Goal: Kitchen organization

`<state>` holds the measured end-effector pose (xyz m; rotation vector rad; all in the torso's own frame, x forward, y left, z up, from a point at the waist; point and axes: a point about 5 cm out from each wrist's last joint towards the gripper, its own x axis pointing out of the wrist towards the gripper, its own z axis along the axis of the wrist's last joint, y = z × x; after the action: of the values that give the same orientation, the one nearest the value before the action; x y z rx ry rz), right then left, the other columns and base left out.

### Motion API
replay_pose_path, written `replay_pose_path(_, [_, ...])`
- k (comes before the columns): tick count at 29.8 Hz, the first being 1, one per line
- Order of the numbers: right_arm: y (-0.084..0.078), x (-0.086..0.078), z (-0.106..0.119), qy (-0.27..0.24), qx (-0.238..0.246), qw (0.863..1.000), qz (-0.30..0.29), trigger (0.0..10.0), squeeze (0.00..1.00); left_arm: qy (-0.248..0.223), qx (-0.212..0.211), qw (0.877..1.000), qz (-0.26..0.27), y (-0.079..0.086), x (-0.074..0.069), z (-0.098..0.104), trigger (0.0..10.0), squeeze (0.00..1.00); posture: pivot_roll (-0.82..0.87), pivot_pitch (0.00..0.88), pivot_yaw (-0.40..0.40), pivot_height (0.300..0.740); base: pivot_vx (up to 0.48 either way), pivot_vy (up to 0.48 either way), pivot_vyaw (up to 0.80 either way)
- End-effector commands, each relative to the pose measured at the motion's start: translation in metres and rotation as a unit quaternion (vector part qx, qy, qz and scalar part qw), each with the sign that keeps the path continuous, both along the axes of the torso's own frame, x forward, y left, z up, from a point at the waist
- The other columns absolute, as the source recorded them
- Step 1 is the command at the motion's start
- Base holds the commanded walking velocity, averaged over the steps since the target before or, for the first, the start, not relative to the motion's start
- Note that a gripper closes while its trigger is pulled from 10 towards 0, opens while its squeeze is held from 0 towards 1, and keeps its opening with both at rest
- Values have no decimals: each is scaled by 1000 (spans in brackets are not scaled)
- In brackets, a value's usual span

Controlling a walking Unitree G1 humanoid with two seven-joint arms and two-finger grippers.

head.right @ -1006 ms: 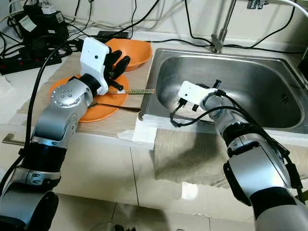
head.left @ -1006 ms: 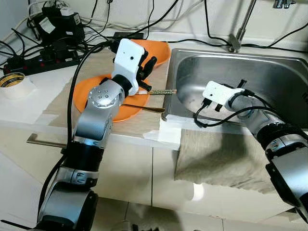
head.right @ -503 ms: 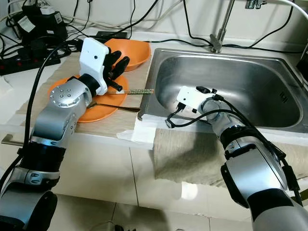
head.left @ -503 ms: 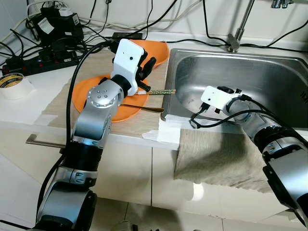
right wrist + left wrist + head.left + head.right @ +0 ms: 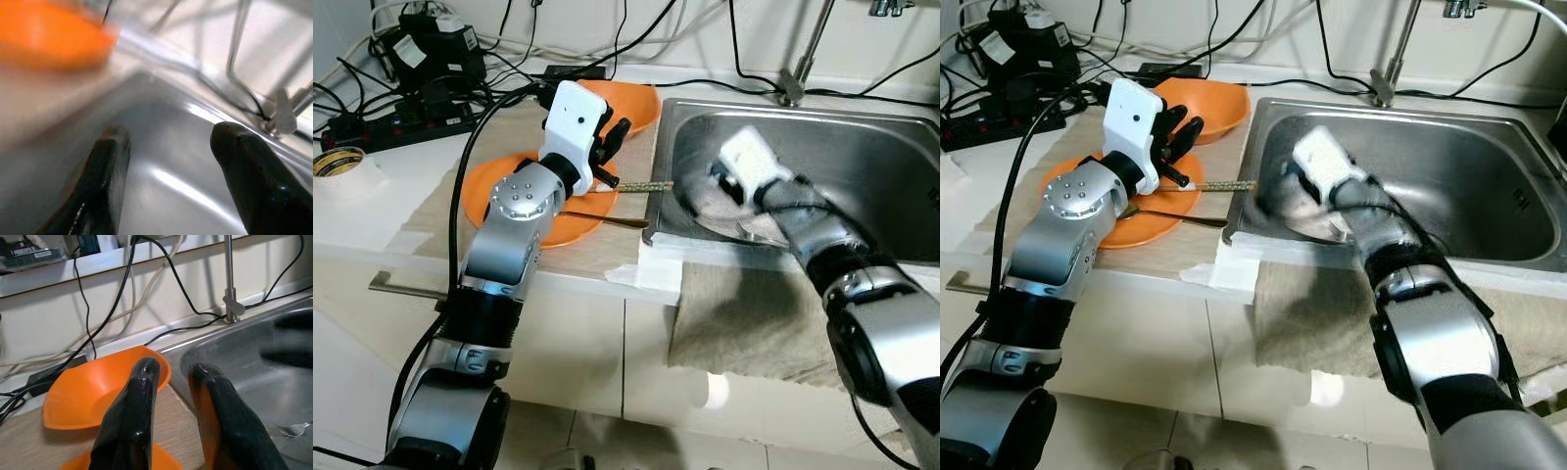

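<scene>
The left tool hovers over the orange plate on the desk, fingers nearly pressed together, apparently pinching a chopstick. The right tool, blurred, is spread wide inside the sink. An orange bowl sits behind.

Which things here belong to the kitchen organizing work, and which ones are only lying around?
Belonging to the job:
orange bowl
orange plate
chopstick
spoon
fork
sink
left claw
right claw, open over the sink

Just lying about:
power strip
tape roll
cloth
</scene>
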<state>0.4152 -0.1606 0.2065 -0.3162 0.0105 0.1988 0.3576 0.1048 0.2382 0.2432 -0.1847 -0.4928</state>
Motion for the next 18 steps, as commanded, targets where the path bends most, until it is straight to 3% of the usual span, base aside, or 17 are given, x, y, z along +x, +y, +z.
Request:
replay_pose_path(1, [-1, 2, 9, -8, 53, 998, -10, 10000, 0, -6, 1, 1000, 6, 1, 2, 3, 10000, 0, 2, 0, 23, 732, 0, 0, 0])
replay_pose_path(2, [0, 2, 15, -21, 102, 995, -9, 10000, 0, -5, 0, 1000, 8, 2, 2, 2, 10000, 0, 1, 0, 23, 732, 0, 0, 0])
replay_pose_path(3, [0, 2, 15, -21, 102, 995, -9, 10000, 0, -5, 0, 1000, 8, 2, 2, 2, 10000, 0, 1, 0, 23, 732, 0, 0, 0])
replay_pose_path(5, [7, 1, 21, -51, 163, 985, -4, 10000, 0, -1, -7, 1000, 16, 4, 3, 0, 10000, 0, 0, 0, 25, 732, 0, 0, 0])
replay_pose_path(9, [20, -5, 19, -87, 158, 984, 13, 10000, 0, 5, -9, 999, 41, 12, 4, -8, 10000, 0, -4, 0, 27, 732, 0, 0, 0])
replay_pose_path(14, [22, -12, 12, -104, 159, 982, 7, 10000, 0, 13, -15, 998, 66, 21, 4, -16, 10000, 0, -6, 0, 28, 732, 0, 0, 0])
replay_pose_path(18, [25, -28, -1, -132, 150, 980, -5, 10000, 0, 18, -33, 991, 131, 44, 2, -25, 10000, 0, -8, 0, 28, 732, 0, 0, 0])
